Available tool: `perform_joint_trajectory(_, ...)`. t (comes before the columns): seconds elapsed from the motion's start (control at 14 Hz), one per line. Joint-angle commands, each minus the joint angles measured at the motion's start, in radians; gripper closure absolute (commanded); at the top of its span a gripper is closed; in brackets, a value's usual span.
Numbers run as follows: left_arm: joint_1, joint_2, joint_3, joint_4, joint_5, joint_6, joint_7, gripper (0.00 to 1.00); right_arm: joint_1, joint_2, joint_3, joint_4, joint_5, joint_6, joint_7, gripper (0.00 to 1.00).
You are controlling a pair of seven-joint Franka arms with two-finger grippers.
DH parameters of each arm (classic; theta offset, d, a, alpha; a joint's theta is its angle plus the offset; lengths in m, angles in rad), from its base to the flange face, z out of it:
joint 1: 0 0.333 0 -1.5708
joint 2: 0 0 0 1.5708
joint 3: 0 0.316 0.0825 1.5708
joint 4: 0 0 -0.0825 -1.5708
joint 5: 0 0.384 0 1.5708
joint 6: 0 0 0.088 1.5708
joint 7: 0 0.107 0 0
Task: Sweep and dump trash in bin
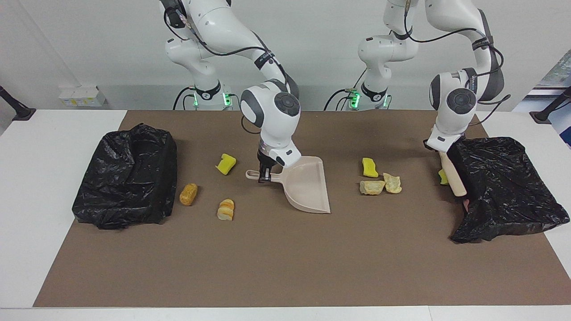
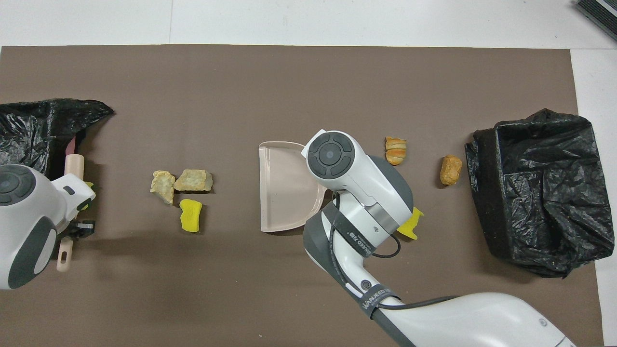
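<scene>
1. My left claw (image 1: 439, 151) was clamped on the handle of the beige brush (image 1: 453, 176), whose head hung at the edge of the black bin bag (image 1: 504, 187) at the left arm's end of the bench (image 1: 26, 178).
2. My right claw (image 1: 264, 171) was closed around the handle of the beige dustpan (image 1: 308, 187), whose pan rested mid-mat.
3. Trash, brush side: one yellow wedge (image 1: 443, 177) lay just beside the brush head, partly hidden by it.
4. Trash between brush and dustpan: a yellow wedge (image 1: 370, 167) and, touching each other, two tan chunks (image 1: 372, 187) (image 1: 393, 183).
5. Trash at the right arm's end: a yellow wedge (image 1: 225, 163), a striped bread chunk (image 1: 226, 209) and an orange chunk (image 1: 188, 194) near the second bin bag (image 1: 127, 178).
6. All lay on the brown mat (image 1: 285, 258).
</scene>
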Motion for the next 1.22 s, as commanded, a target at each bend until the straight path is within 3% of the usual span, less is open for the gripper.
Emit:
perform_joint_trajectory(0.0,-0.034,-0.018,-0.009,-0.019,-0.089,0.003,0.016,1.00,-0.009,-0.021,0.010,-0.036,-0.006,0.026,-0.019,1.00)
perform_joint_trajectory(0.36,-0.212,0.000,-0.007,0.068,-0.291,-0.100,0.007,1.00,-0.007,-0.026,0.010,-0.036,-0.006,-0.006,-0.018,1.00)
perform_joint_trajectory(0.64,-0.196,-0.018,-0.004,0.246,-0.377,-0.299,0.020,1.00,-0.006,-0.029,0.010,-0.036,-0.009,-0.011,-0.018,1.00)
perform_joint_trajectory(1.0,-0.035,-0.049,0.001,0.148,-0.384,-0.200,0.187,1.00,-0.006,-0.029,0.010,-0.037,-0.009,-0.011,-0.016,1.00)
perform_joint_trajectory(1.15,-0.030,-0.047,-0.001,0.105,-0.385,-0.123,0.197,1.00,-0.006,-0.029,0.010,-0.037,-0.009,-0.011,-0.016,1.00)
